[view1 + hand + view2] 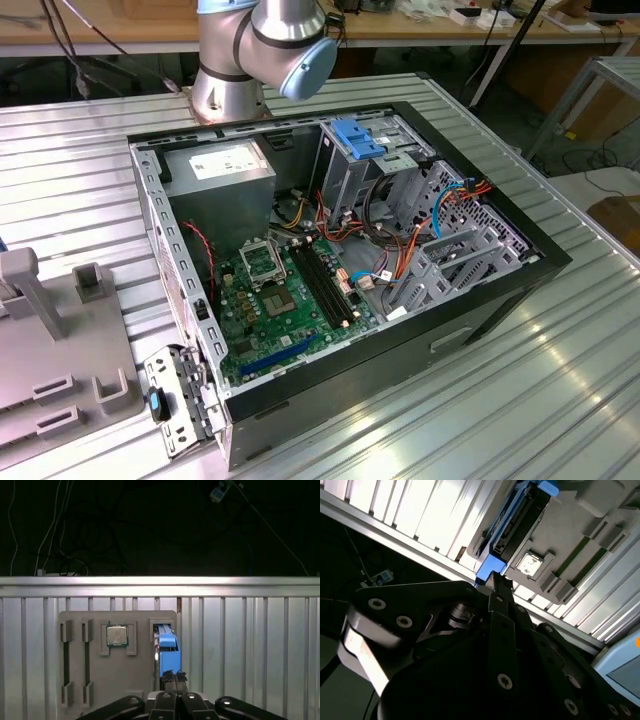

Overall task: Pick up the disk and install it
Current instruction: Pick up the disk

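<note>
Fingers point(169, 680) of the gripper point(174, 675) looked pressed together at the blue end of the disk point(168, 647), which stood unlifted in its holder point(75, 622), the case point(540, 262) awaiting it.

The exterior view is evenly bright, with glare streaking the ribbed surface point(520, 400). In the first wrist view the tool point(169, 676) is dark and shadowed. The surface beyond it glares white, then falls to blackness.
</note>
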You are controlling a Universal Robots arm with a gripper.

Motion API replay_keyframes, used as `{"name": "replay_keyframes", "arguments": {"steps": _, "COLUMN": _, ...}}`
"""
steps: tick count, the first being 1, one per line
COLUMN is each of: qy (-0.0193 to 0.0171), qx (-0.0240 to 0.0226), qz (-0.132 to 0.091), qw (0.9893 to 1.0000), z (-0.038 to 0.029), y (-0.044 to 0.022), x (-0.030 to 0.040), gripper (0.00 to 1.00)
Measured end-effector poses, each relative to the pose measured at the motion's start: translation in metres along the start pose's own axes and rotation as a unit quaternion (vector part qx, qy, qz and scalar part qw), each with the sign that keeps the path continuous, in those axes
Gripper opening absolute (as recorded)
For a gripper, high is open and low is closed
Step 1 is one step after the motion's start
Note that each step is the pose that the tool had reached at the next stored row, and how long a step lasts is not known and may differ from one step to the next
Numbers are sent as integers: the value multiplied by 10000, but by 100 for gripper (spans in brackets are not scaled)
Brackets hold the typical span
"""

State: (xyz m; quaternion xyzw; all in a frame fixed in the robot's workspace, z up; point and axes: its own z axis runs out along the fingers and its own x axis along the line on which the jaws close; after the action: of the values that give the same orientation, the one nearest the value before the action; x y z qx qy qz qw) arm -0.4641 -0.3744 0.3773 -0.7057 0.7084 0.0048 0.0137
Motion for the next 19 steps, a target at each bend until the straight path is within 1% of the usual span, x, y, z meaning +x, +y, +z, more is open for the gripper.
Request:
{"name": "replay_keyframes", "arguments": {"steps": 4, "qy": 1, "qx": -2, "qz": 0, "qw": 10000, "z": 2, "y": 0, "x": 1, "gripper": 11}}
{"name": "replay_keyframes", "arguments": {"steps": 6, "qy": 1, "qx": -1, "qz": 0, "qw": 10000, "z": 4, "y": 0, "x": 1, "gripper": 24}}
{"name": "replay_keyframes", "arguments": {"steps": 9, "qy": -1, "qx": -1, "qz": -2, "qw": 10000, "z": 37, "y": 1, "x": 2, "gripper": 42}}
{"name": "replay_keyframes", "arguments": {"steps": 10, "qy": -2, "qx": -1, "qz": -5, "qw": 10000, "z": 50, "y": 1, "x": 4, "gripper": 42}}
{"name": "replay_keyframes", "arguments": {"steps": 11, "qy": -4, "qx": -2, "qz": -10, "qw": 10000, "z": 85, "y": 1, "x": 8, "gripper": 54}}
{"name": "replay_keyframes", "arguments": {"steps": 13, "qy": -4, "qx": -1, "qz": -11, "qw": 10000, "z": 123, "y": 2, "x": 14, "gripper": 54}}
{"name": "replay_keyframes", "arguments": {"steps": 14, "qy": -4, "qx": -2, "qz": -10, "qw": 10000, "z": 166, "y": 3, "x": 19, "gripper": 66}}
{"name": "replay_keyframes", "arguments": {"steps": 15, "qy": -4, "qx": -2, "qz": -10, "qw": 10000, "z": 188, "y": 3, "x": 21, "gripper": 72}}
{"name": "replay_keyframes", "arguments": {"steps": 16, "qy": -4, "qx": -2, "qz": -10, "qw": 10000, "z": 206, "y": 3, "x": 22, "gripper": 72}}
{"name": "replay_keyframes", "arguments": {"steps": 17, "qy": -4, "qx": -2, "qz": -10, "qw": 10000, "z": 236, "y": 3, "x": 24, "gripper": 78}}
{"name": "replay_keyframes", "arguments": {"steps": 19, "qy": -4, "qx": -1, "qz": -10, "qw": 10000, "z": 282, "y": 4, "x": 26, "gripper": 78}}
